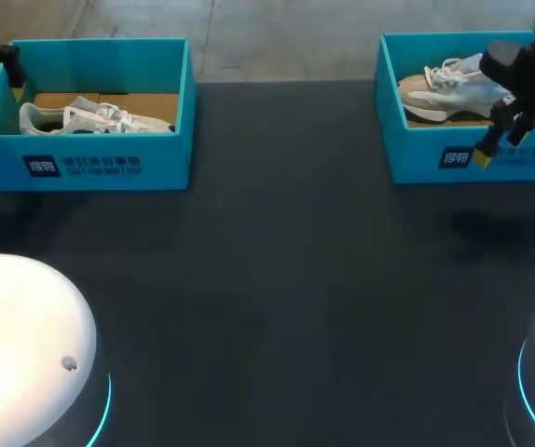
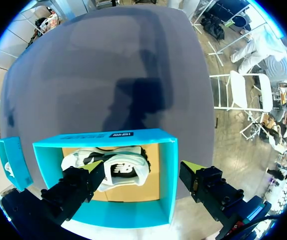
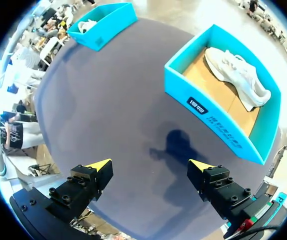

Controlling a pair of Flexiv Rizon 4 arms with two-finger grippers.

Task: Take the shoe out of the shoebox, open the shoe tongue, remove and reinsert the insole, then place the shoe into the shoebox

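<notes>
- In the upper left of the head view, the left box [image 1: 81,166] stands on the dark table [image 1: 277,279]. The white shoe [image 1: 90,118] is inside it, and it seems to lie on its side.
- In the upper right of the same view, the right box [image 1: 417,160] holds a pale shoe [image 1: 454,88] as well.
- The left gripper [image 2: 143,170] hangs above the left box. Its fingers are spread wide and carry nothing. In its wrist view the white shoe lies under and between them, and they do not touch it.
- The right gripper [image 1: 496,147] is in front of the right box's front wall, above the table. In its wrist view the fingers are also wide apart and empty, with bare table under them and the box ahead.
- The step in hand appears to be the first one, taking a shoe out. It is not yet done, because both shoes are in their boxes.
- The left gripper looks better placed for the next move. It would need to go down between the box walls without touching them and close on a firm part of the shoe, probably near the heel or collar. Then it would lift high enough to clear the wall.
- The soft upper may fold under the fingers, so the hold should be checked before lifting.
</notes>
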